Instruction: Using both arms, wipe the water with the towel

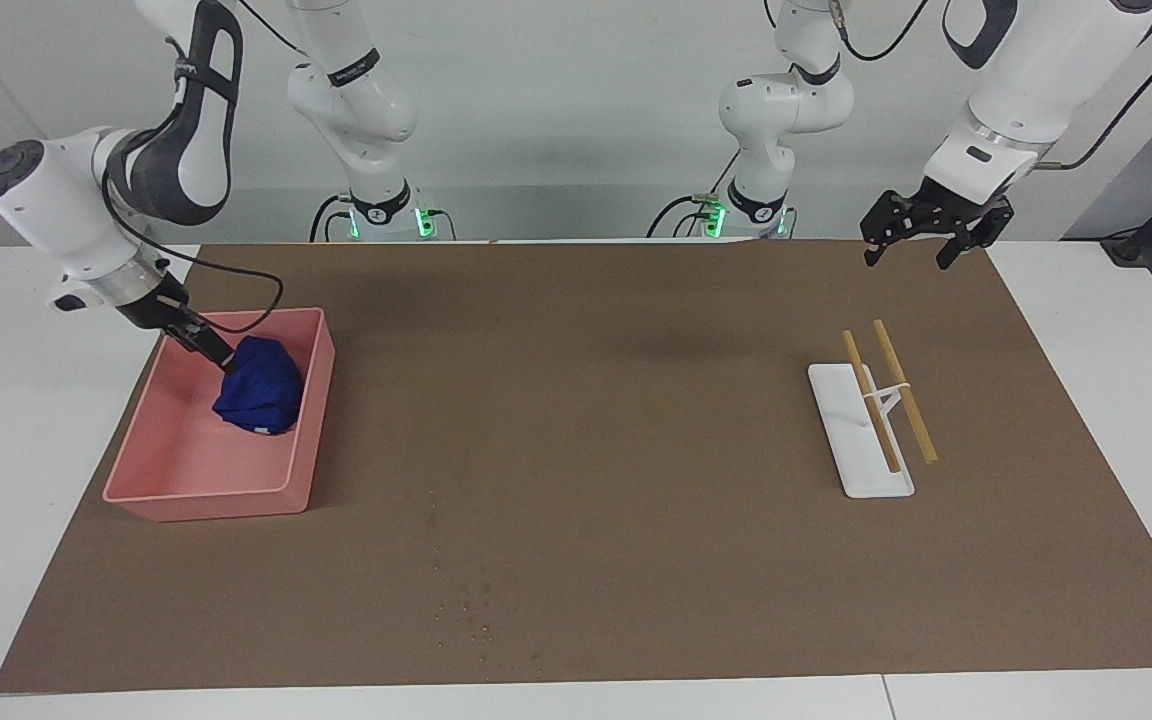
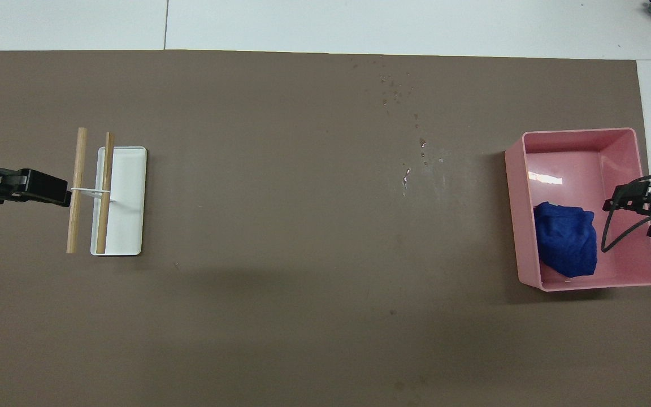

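The deep-blue towel (image 1: 259, 386) lies bunched in the pink tray (image 1: 198, 494) at the right arm's end of the table; it also shows in the overhead view (image 2: 564, 240). My right gripper (image 1: 226, 362) hangs open above the tray, beside the towel. In the overhead view it (image 2: 613, 204) comes in over the tray's wall (image 2: 580, 134). Water droplets (image 1: 466, 600) (image 2: 410, 164) lie on the brown mat, farther from the robots than the tray. My left gripper (image 1: 908, 260) (image 2: 64, 196) hangs open and empty in the air at the left arm's end.
A white tray (image 1: 856, 440) (image 2: 127, 198) with two wooden sticks (image 1: 904, 390) (image 2: 77, 186) across it lies at the left arm's end, under the left gripper. The brown mat (image 1: 586, 450) covers most of the white table.
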`<state>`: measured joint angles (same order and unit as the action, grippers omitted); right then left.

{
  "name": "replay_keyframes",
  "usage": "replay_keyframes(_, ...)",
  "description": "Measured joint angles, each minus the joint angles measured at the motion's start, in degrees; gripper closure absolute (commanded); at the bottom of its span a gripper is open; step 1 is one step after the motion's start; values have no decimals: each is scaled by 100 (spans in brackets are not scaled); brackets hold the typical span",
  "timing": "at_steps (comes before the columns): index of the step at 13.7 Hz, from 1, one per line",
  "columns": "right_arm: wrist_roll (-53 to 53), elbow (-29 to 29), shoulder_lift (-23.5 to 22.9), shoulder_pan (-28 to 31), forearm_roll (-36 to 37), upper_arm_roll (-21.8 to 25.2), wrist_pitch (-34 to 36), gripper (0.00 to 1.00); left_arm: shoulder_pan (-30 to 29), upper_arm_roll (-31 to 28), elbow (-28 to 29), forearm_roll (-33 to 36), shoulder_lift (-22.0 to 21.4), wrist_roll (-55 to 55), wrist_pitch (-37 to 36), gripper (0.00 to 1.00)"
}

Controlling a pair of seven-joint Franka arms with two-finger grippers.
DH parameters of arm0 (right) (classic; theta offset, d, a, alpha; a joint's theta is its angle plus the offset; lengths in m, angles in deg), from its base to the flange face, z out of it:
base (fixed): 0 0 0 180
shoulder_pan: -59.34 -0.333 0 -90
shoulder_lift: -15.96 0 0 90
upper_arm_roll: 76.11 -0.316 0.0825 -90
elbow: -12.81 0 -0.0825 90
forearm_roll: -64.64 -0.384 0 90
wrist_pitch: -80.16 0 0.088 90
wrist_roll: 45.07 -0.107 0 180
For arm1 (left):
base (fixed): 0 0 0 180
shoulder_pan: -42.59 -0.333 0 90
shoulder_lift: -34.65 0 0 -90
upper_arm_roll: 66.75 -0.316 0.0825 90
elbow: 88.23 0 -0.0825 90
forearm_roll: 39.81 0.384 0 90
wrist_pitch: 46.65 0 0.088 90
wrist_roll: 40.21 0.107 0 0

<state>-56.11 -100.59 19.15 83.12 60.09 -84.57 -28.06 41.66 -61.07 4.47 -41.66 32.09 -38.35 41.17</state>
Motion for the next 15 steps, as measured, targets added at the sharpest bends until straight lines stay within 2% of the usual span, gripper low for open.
replay_keyframes(4,0,926,103,-771,454,-74,1106,0,0,0,0,0,0,0,0,0)
replay_keyframes(9,-8,1862,-84,-1716,504,-91,1828,0,0,0,0,0,0,0,0,0)
replay_keyframes(12,-10,2402,-275,-1849,508,-86,1971,0,0,0,0,0,0,0,0,0)
replay_keyframes(15,-10,2599,-302,-1830,516,-55,2123,0,0,0,0,0,0,0,0,0)
